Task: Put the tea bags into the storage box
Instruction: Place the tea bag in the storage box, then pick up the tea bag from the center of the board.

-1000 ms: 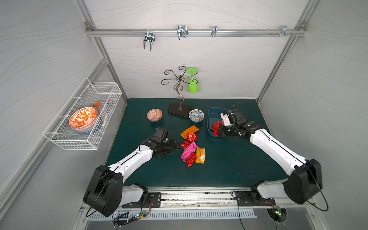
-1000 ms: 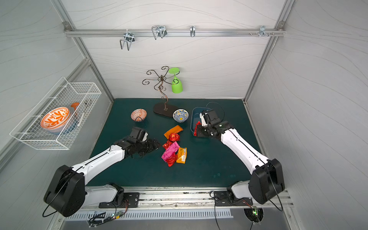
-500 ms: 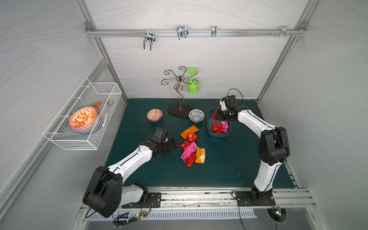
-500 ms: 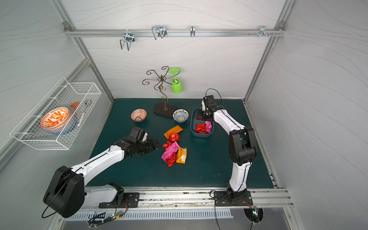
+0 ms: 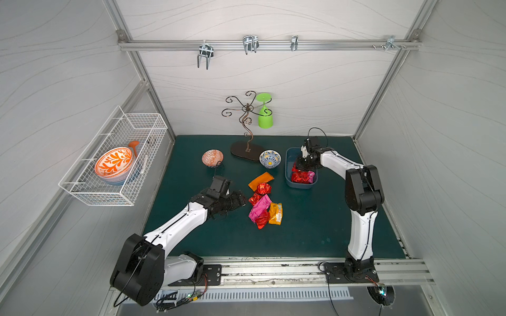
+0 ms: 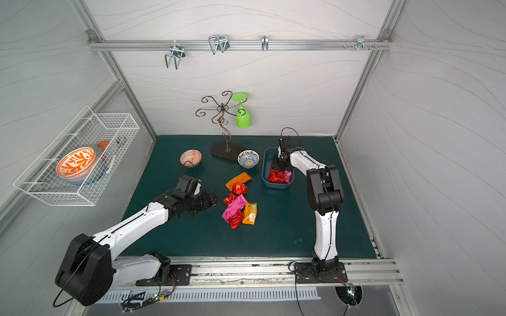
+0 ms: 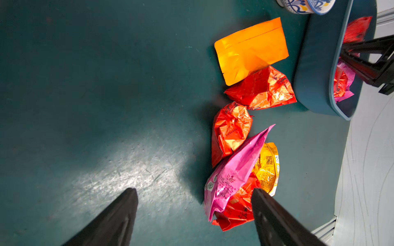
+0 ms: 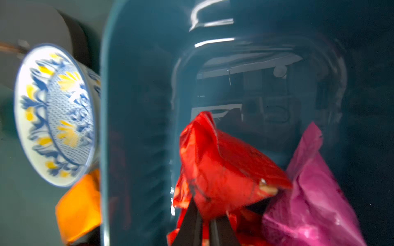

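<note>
Several tea bags lie loose in a cluster mid-mat: an orange one (image 5: 260, 180), red ones (image 5: 264, 188), a pink one (image 5: 258, 209) and a yellow one (image 5: 276, 214). My left gripper (image 5: 242, 198) hovers open just left of them; in the left wrist view (image 7: 194, 191) the pink tea bag (image 7: 232, 170) lies near one finger. The blue storage box (image 5: 287, 164) holds red (image 5: 299, 177) and pink (image 5: 310, 175) tea bags. My right gripper (image 5: 299, 167) reaches down into it, its narrow jaws (image 8: 207, 210) pinching a red tea bag (image 8: 221, 166).
A blue-patterned bowl (image 5: 270, 158) stands right beside the storage box. A reddish bowl (image 5: 212, 158) and a metal stand (image 5: 246, 147) with a green glass (image 5: 265, 117) are at the back. A white wire basket (image 5: 115, 161) hangs on the left wall.
My right gripper has swung from the box's near end to its back end, and now sits over its middle with the red tea bag. The left arm has not moved.
</note>
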Robot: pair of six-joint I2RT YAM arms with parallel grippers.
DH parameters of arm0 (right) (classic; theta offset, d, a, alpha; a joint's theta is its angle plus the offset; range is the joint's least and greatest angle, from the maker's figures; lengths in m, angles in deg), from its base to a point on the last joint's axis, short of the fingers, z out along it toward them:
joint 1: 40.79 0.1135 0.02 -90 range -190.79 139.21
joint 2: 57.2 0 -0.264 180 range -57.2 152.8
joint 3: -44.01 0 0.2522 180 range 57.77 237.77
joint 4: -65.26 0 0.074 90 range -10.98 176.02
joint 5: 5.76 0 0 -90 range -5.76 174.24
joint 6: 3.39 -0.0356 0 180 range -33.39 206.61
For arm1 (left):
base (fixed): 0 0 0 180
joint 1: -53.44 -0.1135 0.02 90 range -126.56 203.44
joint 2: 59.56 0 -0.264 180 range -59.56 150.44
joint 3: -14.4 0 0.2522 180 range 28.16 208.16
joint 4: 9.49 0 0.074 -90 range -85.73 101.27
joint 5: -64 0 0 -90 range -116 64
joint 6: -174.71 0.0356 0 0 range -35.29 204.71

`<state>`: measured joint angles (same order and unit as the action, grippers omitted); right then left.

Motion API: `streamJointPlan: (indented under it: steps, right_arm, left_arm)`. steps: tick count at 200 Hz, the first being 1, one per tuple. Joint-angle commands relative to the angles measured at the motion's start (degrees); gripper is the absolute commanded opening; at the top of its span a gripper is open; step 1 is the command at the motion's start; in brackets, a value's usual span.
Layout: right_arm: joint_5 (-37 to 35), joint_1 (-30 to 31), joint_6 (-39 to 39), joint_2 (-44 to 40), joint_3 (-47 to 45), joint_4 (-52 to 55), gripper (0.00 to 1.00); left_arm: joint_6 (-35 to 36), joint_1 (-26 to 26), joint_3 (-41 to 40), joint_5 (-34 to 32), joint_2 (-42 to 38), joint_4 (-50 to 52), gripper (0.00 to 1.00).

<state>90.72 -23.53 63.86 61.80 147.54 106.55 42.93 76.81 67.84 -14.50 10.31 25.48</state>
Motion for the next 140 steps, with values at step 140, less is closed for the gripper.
streamJointPlan:
  steps: [140]
  right_arm:
    - [5.3,14.3,0.2,-33.5,-25.2,5.9,0.66]
  left_arm:
    - [0.3,0.2,1.5,0.5,2.3,-1.4,0.88]
